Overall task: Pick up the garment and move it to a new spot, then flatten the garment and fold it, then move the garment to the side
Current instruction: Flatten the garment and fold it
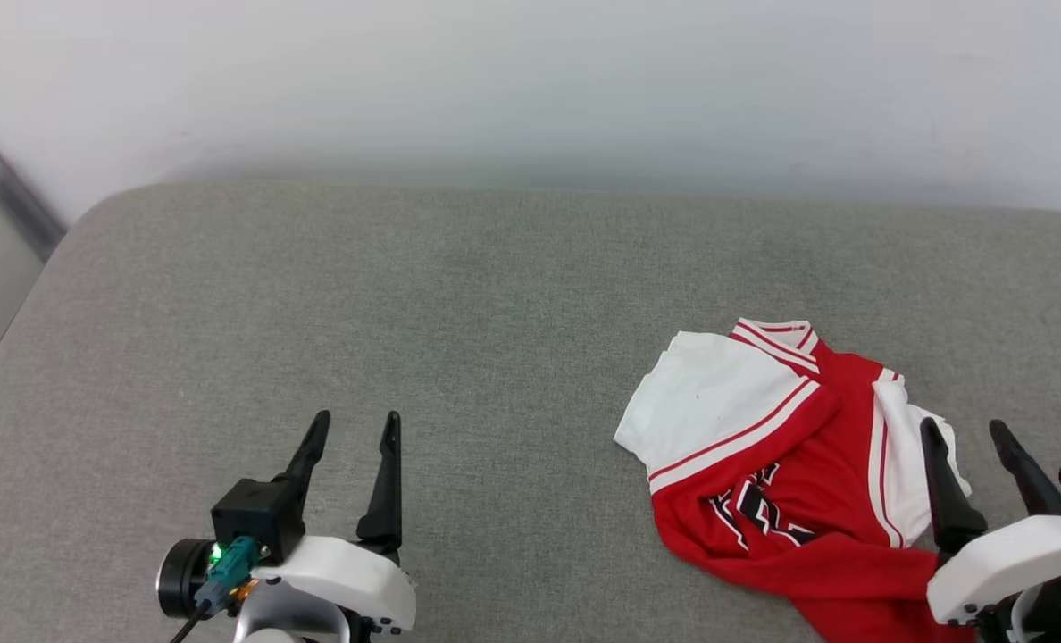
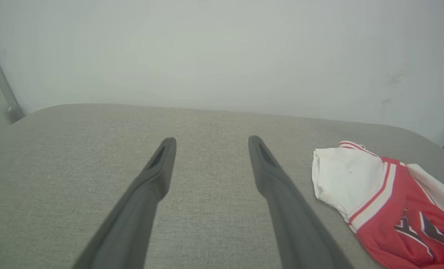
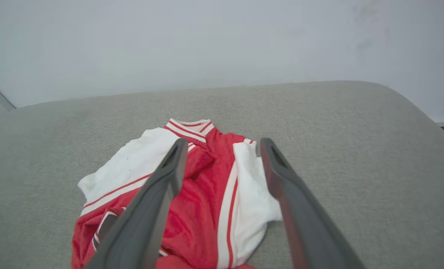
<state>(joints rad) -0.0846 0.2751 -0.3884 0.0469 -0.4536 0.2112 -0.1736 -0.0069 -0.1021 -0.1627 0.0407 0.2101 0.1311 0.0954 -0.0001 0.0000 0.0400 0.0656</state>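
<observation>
Head view. Item: the garment (image 1: 763,446), red jersey-style shirt with white sleeves and red-and-white striped trim, crumpled, lying on the right half of the grey upholstered surface (image 1: 495,295). Its collar points to the far side and the red body trails toward the near right edge, so the long axis runs roughly away from the robot, slanted a little. The right gripper (image 1: 964,429) stands at the garment's right margin, fingers apart with nothing between them. The left gripper (image 1: 356,420) is well apart to the left over bare fabric, fingers likewise spread and empty. The right arm is judged much the nearer for the pick-up. A plain pale wall (image 1: 530,80) lies behind.

Left wrist view. The left gripper (image 2: 211,140) has both fingers wide, pointing at bare surface. The garment (image 2: 379,186) lies off to the right of the fingers, white sleeve foremost.

Right wrist view. The right gripper (image 3: 224,142) is spread and grips nothing. The garment (image 3: 207,186) lies directly ahead and beneath, collar beyond the tips, and the red centre panel shows in the gap.

Writing: black lettering with white outline on the red front, mostly folded under, cannot be read. No brand or label can be made out
</observation>
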